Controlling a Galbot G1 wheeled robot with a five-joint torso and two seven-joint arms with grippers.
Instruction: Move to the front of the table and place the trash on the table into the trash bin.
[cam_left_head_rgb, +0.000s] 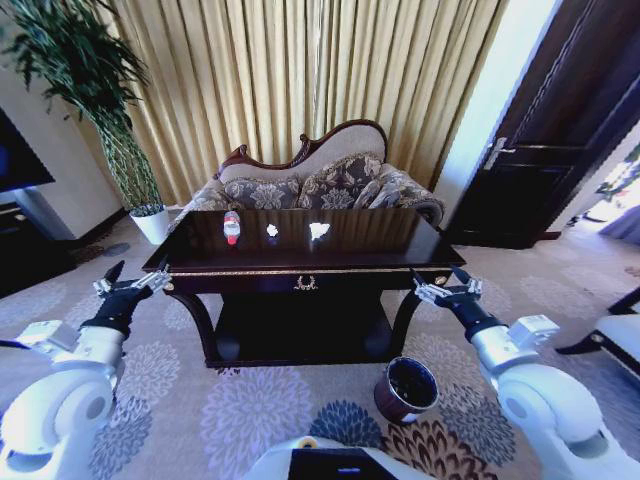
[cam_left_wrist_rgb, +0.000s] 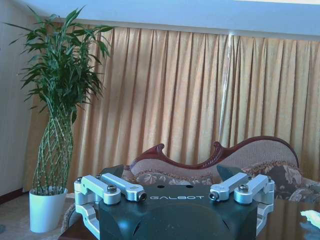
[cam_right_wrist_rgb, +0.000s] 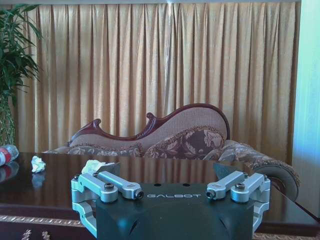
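Left gripper (cam_left_wrist_rgb: 176, 196) — fingers spread wide, nothing between them. Beyond it: sofa (cam_left_wrist_rgb: 215, 165) with carved wooden back, gold curtain (cam_left_wrist_rgb: 190, 95) behind. Off to one side — tall plant (cam_left_wrist_rgb: 57, 85) in white pot (cam_left_wrist_rgb: 46, 209).

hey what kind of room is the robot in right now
Most likely a formal living room or hotel lounge: an ornate carved sofa stands before floor-length gold curtains, a glossy dark wooden table stands in front of the sofa on patterned carpet, and a tall potted plant fills the corner.
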